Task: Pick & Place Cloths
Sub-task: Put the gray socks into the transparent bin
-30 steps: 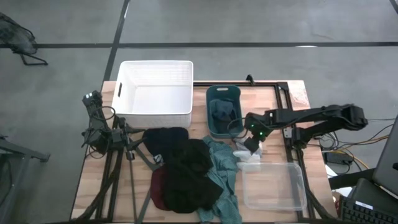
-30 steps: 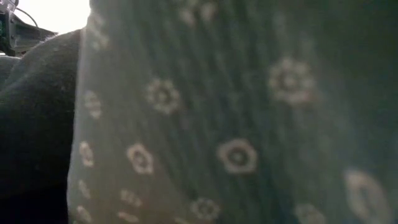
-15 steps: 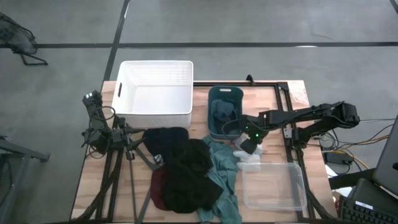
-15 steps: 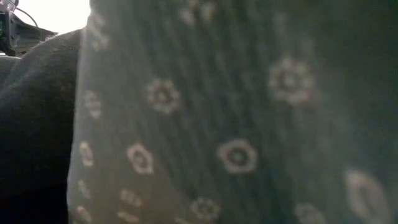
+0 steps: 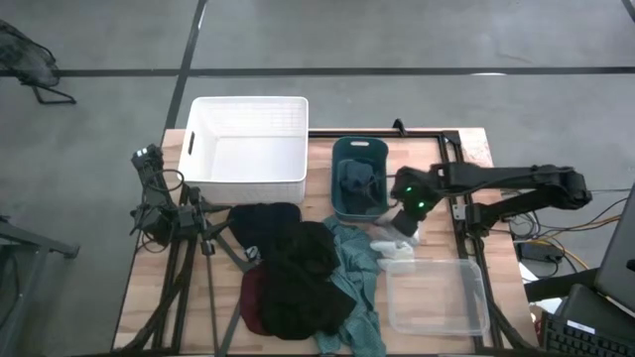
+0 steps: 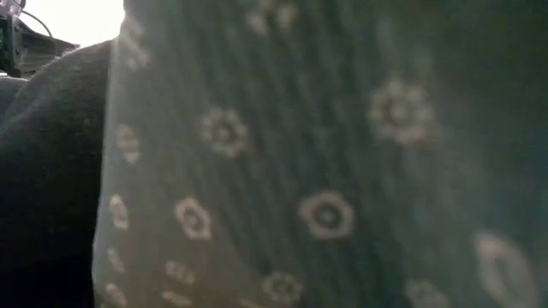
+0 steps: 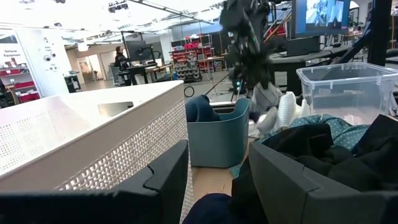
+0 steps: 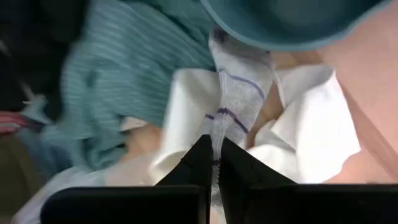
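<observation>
The whole desk (image 5: 466, 149) is shown only in the high view. There the right gripper (image 5: 405, 220) is seen between the teal bin (image 5: 357, 176) and the clear bin (image 5: 437, 295), above the small white cloths (image 5: 397, 245). What it holds is made plain only in the right wrist view: a grey cloth with purple stripes (image 8: 239, 102) is pinched between the two fingers (image 8: 198, 163), which are pressed almost together, and the white cloths (image 8: 311, 137) lie spread beneath it.

The low view is filled by the teal green cloth (image 6: 325, 171), printed with pale rings, with the black cloth (image 6: 47, 162) beside it; part of the left arm is seen in the top left corner there.

In the left wrist view the left gripper (image 7: 217, 180) is seen with its fingers spread apart and nothing between them. It is parked at the desk's left side, next to the white bin (image 5: 246, 139).

A dark navy cloth (image 5: 352, 178) lies in the teal bin. Nothing is seen in the white bin or the clear bin. The large black cloth, the teal green cloth and a maroon cloth (image 5: 252, 297) are heaped on the desk in front of the bins.
</observation>
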Tool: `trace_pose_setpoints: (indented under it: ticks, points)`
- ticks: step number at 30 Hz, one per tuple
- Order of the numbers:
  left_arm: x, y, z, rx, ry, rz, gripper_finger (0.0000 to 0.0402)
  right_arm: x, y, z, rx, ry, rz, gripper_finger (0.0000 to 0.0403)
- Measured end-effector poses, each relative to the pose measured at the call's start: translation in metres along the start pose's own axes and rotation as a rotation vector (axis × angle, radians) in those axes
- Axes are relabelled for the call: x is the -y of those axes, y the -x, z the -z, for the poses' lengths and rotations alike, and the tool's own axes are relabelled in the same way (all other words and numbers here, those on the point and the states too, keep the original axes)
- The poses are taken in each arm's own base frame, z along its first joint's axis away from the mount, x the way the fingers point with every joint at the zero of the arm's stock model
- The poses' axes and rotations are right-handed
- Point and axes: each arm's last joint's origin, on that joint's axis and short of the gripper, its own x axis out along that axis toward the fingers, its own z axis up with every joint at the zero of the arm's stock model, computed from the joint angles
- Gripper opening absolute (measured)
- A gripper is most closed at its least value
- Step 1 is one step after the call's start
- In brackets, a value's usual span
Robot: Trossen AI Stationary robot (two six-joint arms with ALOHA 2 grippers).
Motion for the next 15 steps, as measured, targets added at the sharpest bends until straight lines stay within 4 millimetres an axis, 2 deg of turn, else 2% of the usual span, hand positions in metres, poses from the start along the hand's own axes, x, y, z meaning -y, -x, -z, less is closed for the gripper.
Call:
trace_pose_setpoints:
  ticks: [6,12,15]
  points:
    - [0.000,0.000,0.000,0.000,0.000,0.000,0.0177,-0.014,0.053,0.014,0.083,0.028,-0.060,0.0009]
    - [0.000,0.000,0.000,0.000,0.000,0.000,0.0177,-0.032,0.112,0.041,0.155,0.077,-0.189,0.0009]
    - [0.000,0.000,0.000,0.000,0.000,0.000,0.0177,-0.040,0.133,0.053,0.180,0.116,-0.270,0.0009]
